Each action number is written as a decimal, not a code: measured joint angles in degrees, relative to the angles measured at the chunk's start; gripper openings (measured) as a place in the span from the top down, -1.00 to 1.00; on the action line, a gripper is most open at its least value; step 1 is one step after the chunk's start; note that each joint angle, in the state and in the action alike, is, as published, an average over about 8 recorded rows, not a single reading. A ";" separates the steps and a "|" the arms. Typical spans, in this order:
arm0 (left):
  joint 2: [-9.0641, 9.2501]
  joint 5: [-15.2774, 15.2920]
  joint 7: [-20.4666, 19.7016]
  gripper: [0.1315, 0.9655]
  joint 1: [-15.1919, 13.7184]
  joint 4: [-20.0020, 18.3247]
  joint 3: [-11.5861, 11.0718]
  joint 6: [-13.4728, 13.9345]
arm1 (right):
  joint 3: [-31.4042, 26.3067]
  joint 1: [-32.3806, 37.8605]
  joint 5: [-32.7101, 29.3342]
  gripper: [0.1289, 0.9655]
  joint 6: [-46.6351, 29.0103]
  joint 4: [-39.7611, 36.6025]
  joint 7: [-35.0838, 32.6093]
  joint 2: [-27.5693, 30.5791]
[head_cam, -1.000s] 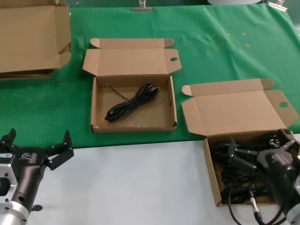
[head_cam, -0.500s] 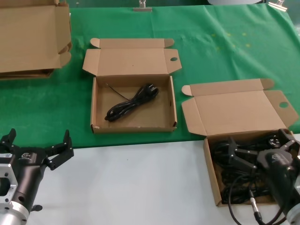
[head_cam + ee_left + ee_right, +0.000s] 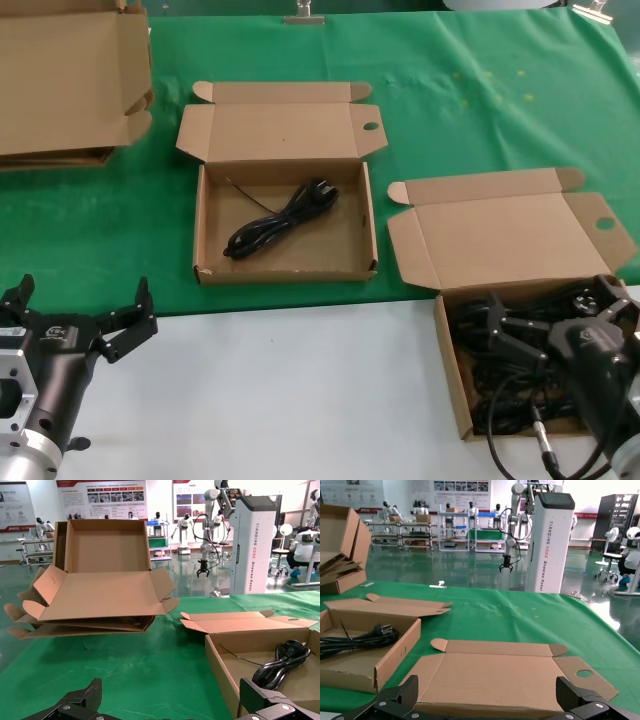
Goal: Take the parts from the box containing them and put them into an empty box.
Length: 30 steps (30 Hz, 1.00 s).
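Right hand (image 3: 560, 315) is hovering over the box containing them (image 3: 452, 372), fingers spread wide over the tangle of black cables (image 3: 500, 390), not gripping anything as far as I can see. That box is a shallow brown cardboard mailer at the near right of the desk (image 3: 300, 390), lid folded back with a round hole in one ear. The empty box (image 3: 285, 270), same kind, sits further left on the green cloth (image 3: 480, 110) and actually has one coiled black cable (image 3: 280, 222) in it. Left hand (image 3: 85, 305) is parked near left, fingers open, holding nothing.
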 joint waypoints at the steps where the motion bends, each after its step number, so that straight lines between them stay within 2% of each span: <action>1: 0.00 0.00 0.00 -1.00 0.00 0.00 0.00 0.00 | 0.00 0.00 0.00 -1.00 0.00 0.00 0.00 0.00; 30: 0.00 0.00 -0.01 -1.00 0.00 0.00 0.00 0.00 | 0.00 0.00 0.00 -1.00 0.00 0.00 0.00 0.00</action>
